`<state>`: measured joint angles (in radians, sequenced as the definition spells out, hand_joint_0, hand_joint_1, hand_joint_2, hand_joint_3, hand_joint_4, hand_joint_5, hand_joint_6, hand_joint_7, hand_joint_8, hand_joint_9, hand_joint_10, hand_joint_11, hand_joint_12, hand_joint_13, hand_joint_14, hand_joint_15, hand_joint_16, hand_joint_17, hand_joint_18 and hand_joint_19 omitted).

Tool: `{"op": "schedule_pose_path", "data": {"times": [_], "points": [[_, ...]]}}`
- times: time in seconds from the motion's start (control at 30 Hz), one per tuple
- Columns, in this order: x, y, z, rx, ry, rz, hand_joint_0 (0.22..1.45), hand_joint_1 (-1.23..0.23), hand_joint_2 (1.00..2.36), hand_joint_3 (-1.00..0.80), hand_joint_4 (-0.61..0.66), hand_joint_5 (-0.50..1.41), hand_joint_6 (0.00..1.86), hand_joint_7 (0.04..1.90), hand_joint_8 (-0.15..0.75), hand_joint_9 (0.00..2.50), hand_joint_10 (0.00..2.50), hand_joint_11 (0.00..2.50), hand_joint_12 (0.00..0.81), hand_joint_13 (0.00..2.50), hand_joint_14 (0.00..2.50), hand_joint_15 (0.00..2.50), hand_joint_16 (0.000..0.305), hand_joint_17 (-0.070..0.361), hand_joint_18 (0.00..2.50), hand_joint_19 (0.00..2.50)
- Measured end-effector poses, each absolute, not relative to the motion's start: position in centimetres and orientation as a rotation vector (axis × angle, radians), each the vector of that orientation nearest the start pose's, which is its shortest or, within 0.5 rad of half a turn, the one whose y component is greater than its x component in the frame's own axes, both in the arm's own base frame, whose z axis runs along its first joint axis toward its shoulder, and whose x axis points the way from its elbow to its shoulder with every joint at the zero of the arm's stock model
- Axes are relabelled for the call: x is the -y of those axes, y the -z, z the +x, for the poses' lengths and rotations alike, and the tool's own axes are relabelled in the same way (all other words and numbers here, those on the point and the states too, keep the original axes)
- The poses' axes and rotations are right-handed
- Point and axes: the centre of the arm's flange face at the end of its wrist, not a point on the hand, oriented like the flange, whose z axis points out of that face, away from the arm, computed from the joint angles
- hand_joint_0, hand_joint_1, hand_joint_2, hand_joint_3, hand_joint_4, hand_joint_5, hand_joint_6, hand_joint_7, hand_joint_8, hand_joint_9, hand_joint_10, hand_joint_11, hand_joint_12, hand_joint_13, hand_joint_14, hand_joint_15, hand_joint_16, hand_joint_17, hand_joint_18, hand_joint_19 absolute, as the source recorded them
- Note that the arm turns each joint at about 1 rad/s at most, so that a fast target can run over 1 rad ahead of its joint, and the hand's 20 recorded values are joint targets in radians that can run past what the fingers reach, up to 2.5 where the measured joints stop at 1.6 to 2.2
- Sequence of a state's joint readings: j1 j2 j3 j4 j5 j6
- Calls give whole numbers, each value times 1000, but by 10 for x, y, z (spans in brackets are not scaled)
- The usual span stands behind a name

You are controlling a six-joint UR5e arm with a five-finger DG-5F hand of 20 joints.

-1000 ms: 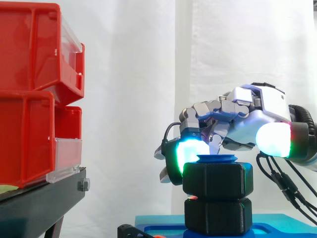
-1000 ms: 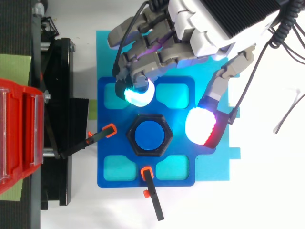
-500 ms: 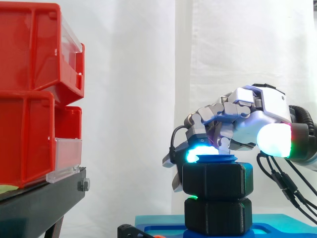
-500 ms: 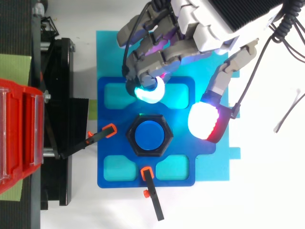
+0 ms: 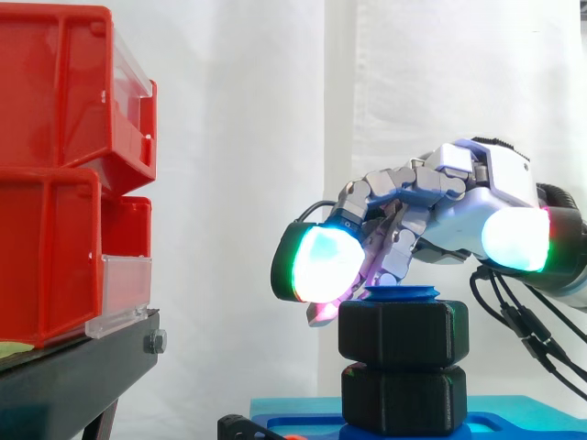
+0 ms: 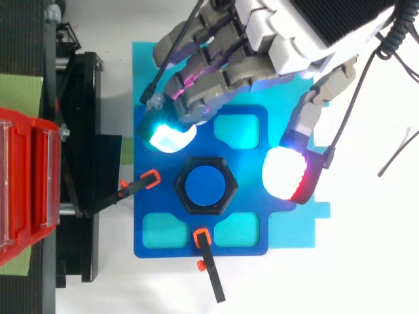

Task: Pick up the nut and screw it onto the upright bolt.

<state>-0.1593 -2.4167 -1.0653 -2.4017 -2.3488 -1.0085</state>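
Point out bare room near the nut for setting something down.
Free: the two lower pockets of the blue plate, either side of the bottom clamp, and the white table right of the mat. Crowded: the upper pockets, under the hand.

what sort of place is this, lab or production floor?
Probably a robotics lab bench: white curtain backdrop, red bins on a black stand, and a clamped blue fixture plate holding the bolt and nut.
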Motion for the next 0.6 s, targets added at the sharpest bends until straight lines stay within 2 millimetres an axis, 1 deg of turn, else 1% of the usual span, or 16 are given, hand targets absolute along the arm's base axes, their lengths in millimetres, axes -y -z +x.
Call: {"op": "schedule_pose_path", "data": {"times": [0.07,0.27,0.37,0.43,0.5,0.57,0.6], "points": [[185,-247,772,-1311,-800,-251,487,-413,1000,-500,275,-94,502,650,312,1055,0,0,380,797,0,0,65,147,600,0],[173,-232,771,-1326,-802,-218,487,-412,1000,-500,279,-92,502,659,312,1050,0,0,380,796,0,0,65,147,601,0],[171,-230,771,-1328,-803,-213,486,-411,1000,-500,289,-85,502,709,319,1049,0,0,382,796,0,0,65,147,601,0],[170,-229,770,-1329,-804,-212,488,-405,1000,-500,303,-61,504,841,325,1060,0,0,383,794,0,0,65,146,599,0],[170,-229,770,-1330,-804,-212,488,-402,1000,-500,322,-47,505,914,327,1062,0,0,384,794,0,0,65,146,598,0],[170,-228,770,-1331,-804,-211,489,-398,1000,-500,337,-29,506,1036,328,1064,0,0,382,794,0,0,65,145,597,0],[170,-228,770,-1332,-805,-211,489,-397,1000,-500,333,-27,505,1049,329,1065,0,0,384,795,0,0,65,145,598,0]]}}
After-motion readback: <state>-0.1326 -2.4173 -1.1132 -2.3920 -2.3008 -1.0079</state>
